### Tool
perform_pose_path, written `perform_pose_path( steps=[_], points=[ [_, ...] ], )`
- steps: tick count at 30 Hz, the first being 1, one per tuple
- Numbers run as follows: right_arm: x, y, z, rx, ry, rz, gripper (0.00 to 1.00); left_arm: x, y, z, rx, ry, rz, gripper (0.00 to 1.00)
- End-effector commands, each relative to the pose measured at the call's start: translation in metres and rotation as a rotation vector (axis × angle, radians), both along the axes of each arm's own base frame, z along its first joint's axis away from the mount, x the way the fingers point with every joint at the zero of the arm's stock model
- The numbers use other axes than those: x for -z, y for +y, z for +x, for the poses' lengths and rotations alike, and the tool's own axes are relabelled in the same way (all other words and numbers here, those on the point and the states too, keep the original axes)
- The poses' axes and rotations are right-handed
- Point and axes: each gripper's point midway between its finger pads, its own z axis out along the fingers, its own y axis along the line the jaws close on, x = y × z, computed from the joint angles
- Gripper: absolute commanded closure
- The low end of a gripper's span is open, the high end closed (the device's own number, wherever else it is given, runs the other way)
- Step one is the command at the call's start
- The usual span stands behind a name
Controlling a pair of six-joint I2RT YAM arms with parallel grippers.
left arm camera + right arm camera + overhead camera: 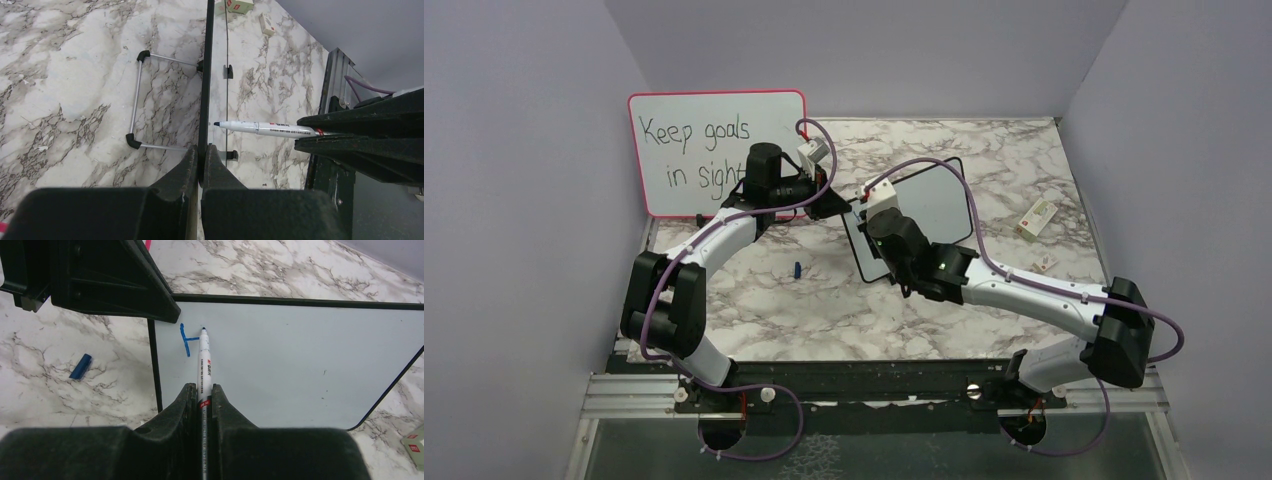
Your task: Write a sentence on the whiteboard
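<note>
Gripping a white marker along its barrel, the right end effector is clamped shut on it, with the tip at the face of the whiteboard. Holding the pen lengthwise between the jaws likely lets the arm steer the tip like a hand would. Of the sentence, only a short blue mark shows just left of the tip, so the writing has barely begun.

The whiteboard stands propped mid-desk. The left end effector is closed on its black frame at the left edge, probably to brace the light board against the push of the pen.

The left wrist view sees the board edge-on and shows the wire stand behind it, which the other views hide. The right wrist view best shows the blue mark, as well as the blue cap lying on the marble desk, left of the board.

Farther back, the top view takes in a pink-framed board with black handwriting, leaning against the left wall, and a small box off to the right.
</note>
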Motion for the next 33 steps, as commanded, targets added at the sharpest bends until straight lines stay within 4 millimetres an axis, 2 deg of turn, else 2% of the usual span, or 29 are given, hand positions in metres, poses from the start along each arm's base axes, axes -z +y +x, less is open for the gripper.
perform_pose_path(
  steps=[1, 15, 33],
  points=[
    [-0.013, 0.008, 0.007, -0.003, -0.025, 0.041, 0.99, 0.004, 0.003, -0.004, 0.026, -0.009, 0.019, 1.00],
    [-0.017, 0.009, 0.012, 0.006, -0.036, 0.040, 0.99, 0.005, 0.002, -0.005, 0.028, -0.009, 0.019, 1.00],
    [0.009, -0.002, 0.000, -0.001, 0.054, -0.003, 0.99, 0.004, 0.003, -0.004, 0.027, -0.010, 0.020, 1.00]
  ],
)
